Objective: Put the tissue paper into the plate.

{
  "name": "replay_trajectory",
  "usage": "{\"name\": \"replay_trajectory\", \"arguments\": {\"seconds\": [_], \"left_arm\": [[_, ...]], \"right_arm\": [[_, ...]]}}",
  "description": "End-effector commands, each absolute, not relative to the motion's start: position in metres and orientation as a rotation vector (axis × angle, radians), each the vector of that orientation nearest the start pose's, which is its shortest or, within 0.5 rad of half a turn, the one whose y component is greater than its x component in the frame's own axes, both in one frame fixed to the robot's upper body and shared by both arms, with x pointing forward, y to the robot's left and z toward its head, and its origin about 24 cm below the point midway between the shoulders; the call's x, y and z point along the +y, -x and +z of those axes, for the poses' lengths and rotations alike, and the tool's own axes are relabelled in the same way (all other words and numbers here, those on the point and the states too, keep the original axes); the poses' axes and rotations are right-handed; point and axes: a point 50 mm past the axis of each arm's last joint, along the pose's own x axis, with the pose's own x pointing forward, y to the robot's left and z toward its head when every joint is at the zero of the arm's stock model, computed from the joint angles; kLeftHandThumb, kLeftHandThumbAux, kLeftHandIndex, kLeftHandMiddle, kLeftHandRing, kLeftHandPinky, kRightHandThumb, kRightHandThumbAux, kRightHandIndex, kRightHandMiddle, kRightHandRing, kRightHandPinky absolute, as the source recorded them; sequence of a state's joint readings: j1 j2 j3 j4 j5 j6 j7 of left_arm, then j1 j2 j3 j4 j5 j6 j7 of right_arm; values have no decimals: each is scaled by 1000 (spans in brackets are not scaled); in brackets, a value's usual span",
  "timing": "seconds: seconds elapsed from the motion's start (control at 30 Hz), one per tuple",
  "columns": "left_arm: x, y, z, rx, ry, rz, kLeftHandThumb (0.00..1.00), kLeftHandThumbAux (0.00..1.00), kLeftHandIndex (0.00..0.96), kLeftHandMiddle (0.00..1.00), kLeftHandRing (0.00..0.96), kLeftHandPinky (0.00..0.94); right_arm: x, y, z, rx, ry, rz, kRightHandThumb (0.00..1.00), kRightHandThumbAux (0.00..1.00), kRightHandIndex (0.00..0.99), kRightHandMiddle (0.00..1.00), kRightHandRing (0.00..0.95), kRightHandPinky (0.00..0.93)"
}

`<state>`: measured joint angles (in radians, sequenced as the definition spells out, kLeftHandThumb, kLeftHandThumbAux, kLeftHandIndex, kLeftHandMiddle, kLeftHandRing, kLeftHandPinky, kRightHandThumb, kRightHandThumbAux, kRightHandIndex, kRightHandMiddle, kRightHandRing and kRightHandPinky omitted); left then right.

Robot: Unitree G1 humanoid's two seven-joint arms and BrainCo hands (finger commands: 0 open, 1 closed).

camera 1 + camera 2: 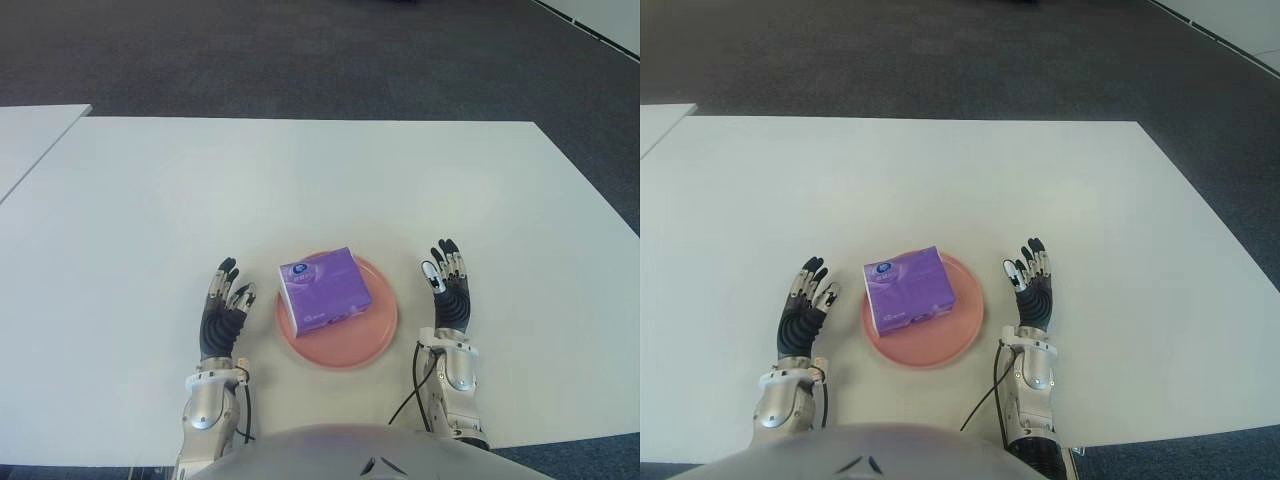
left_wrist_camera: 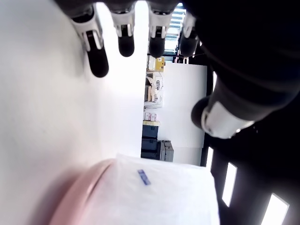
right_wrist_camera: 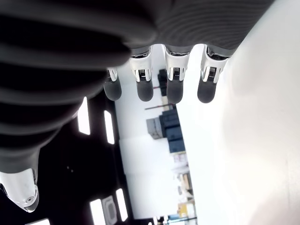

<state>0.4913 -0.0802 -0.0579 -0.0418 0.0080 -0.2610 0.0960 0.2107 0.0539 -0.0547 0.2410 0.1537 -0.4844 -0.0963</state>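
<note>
Where the pink plate [image 1: 340, 345] holds the purple tissue pack [image 1: 323, 290], left robot hand [image 1: 225, 305] and right robot hand [image 1: 448, 285] empty, fingers spread.

White table [image 1: 300, 180], dark grey carpet [image 1: 300, 50]

Counter [image 1: 300, 180]: bare ahead and to both sides. Sole obstruction: pink plate [image 1: 345, 350] bearing purple tissue pack [image 1: 323, 290], narrow gaps separating it from each flanking robot hand

No readable text anywhere. The purple tissue pack [image 1: 323, 292] has a small round logo at one corner, too small to make out.
</note>
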Motion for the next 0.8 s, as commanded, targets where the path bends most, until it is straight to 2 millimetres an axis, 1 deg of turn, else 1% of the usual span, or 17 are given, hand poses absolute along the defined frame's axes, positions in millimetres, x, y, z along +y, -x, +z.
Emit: {"name": "replay_trajectory", "arguments": {"seconds": [0.03, 0.2, 0.47, 0.8], "left_arm": [[148, -134, -35, 274, 50, 198, 54, 686, 31, 30, 19, 14], [148, -133, -37, 269, 33, 191, 56, 688, 28, 15, 4, 2], [146, -133, -40, 262, 28, 202, 69, 683, 24, 4, 0, 0], [143, -133, -43, 242, 58, 207, 81, 667, 24, 10, 0, 2]], "right_arm": [[-162, -166, -45, 133, -247, -347, 267, 557, 72, 103, 82, 87], [-163, -164, -45, 124, -230, -327, 267, 552, 68, 96, 70, 67], [-167, -162, -47, 141, -225, -286, 261, 541, 64, 92, 68, 75], [-174, -159, -48, 162, -132, -157, 186, 523, 52, 71, 48, 61]]}}
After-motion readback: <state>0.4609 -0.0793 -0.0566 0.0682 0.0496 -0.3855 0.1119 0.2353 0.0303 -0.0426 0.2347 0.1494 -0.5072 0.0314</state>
